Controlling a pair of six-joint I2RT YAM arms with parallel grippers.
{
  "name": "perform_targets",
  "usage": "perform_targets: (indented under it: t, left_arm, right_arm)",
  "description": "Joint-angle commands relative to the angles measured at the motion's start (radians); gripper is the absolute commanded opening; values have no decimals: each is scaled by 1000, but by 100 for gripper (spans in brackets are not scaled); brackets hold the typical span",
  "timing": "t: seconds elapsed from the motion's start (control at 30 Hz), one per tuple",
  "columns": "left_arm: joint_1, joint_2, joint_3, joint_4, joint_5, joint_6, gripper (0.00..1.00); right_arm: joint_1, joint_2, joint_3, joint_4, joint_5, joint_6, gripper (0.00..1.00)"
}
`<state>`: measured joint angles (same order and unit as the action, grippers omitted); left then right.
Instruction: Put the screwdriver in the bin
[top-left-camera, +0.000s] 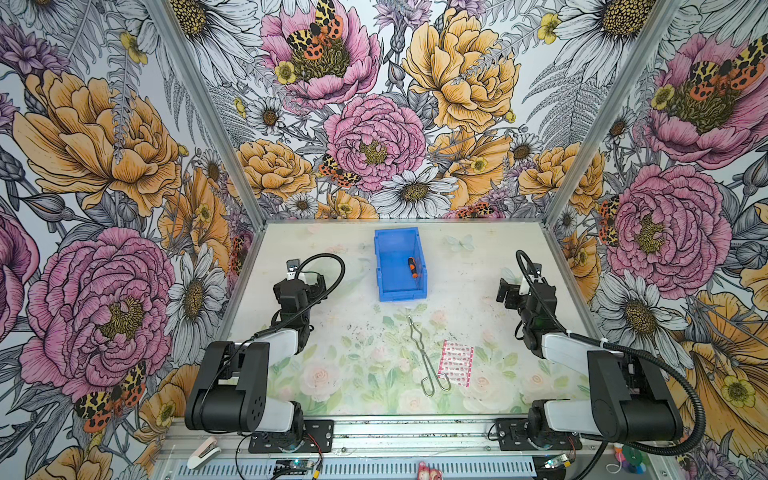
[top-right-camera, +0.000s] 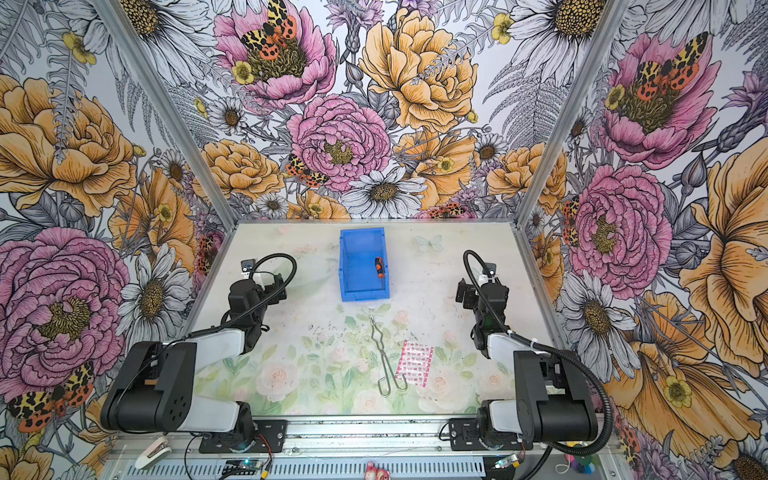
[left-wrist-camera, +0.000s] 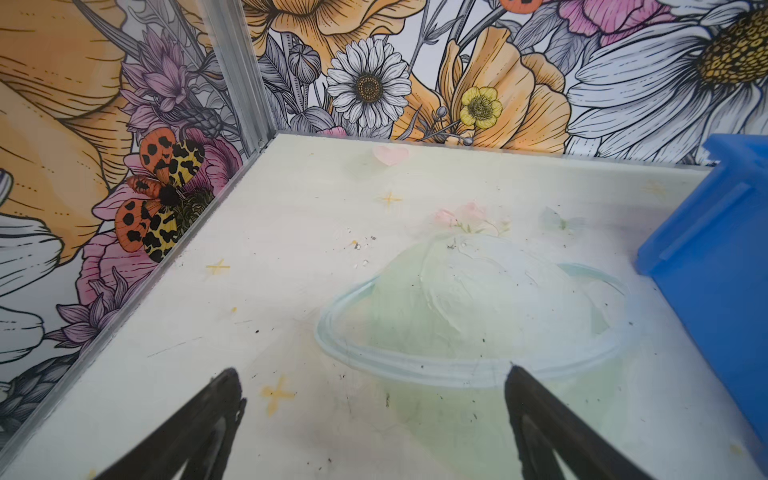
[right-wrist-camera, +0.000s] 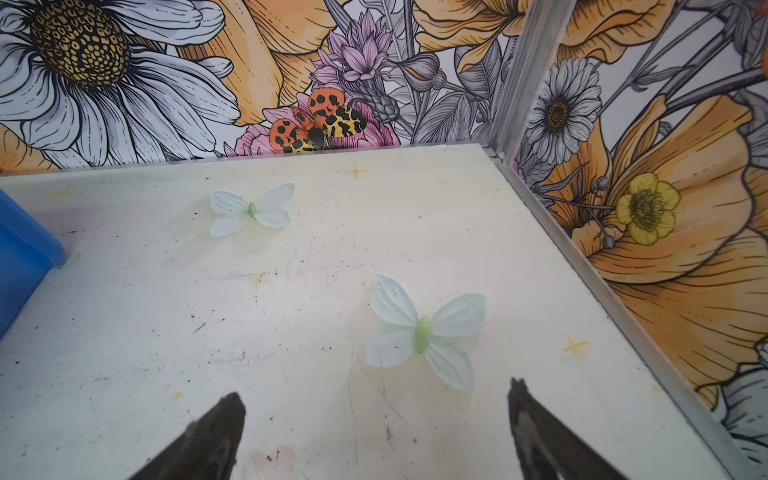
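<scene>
Left wrist view shows the left gripper spread wide on nothing, the right gripper likewise released, while in both top views the screwdriver lies inside the bin at upper centre, against its right wall.

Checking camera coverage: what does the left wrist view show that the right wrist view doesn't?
Only the left wrist view: the left gripper, jaws wide apart over bare table, and a long side wall of the bin.
Only the right wrist view: the right gripper, open too, and just a corner of the bin.
Both: the pale table and floral walls. Neither shows the screwdriver; a top view has it lying inside the bin.
</scene>
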<state>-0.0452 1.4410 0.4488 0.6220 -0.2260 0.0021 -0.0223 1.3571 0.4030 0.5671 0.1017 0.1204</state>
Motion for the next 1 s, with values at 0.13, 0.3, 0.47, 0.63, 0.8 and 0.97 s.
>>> perform_targets:
  t: [0.13,0.3,0.47,0.63,0.8,0.97]
  left_arm:
    - [47,102,-66,294,116,7,99]
    - [51,105,-67,298,123,5,99]
    - [51,102,-65,289,123,6,99]
    - [44,108,-70,309,108,11,99]
    - [28,108,-73,319,77,18,99]
    - [25,108,-76,324,76,22,99]
  right_arm:
    - [-24,47,64,28,-94,-30,100]
    - [-23,130,-14,248,-100,-37,99]
    - [-26,173,-12,286,-55,-16,100]
    - [-16,179,-1,274,-28,-23,99]
    - [-10,174,-13,296,-26,-30,100]
    - [-10,177,-9,293,-27,-31,99]
